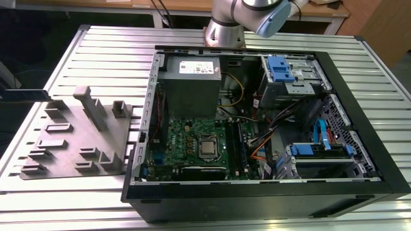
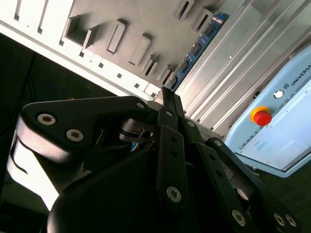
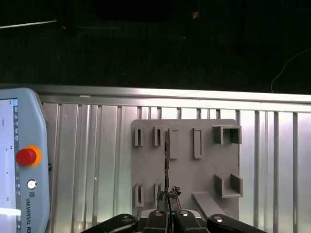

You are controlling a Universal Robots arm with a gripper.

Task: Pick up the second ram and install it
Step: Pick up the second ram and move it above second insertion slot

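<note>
The second ram (image 1: 24,95) is a thin dark blue strip hanging level in the air at the exterior view's left edge, above and to the left of the grey fixture block (image 1: 74,134). My gripper (image 2: 165,94) is shut on one end of it. In the second wrist view the ram (image 2: 194,51) sticks out from the fingertips over the fixture block (image 2: 121,29). The first wrist view shows the ram (image 3: 166,155) edge-on, a thin dark line running from my gripper (image 3: 168,198) across the fixture block (image 3: 204,170).
The open computer case (image 1: 359,159) lies at the exterior view's right, with the green motherboard (image 1: 186,144), the grey power supply (image 1: 190,86) and blue drive cages inside. A teach pendant (image 3: 22,165) with a red stop button rests on the slatted table (image 1: 109,43).
</note>
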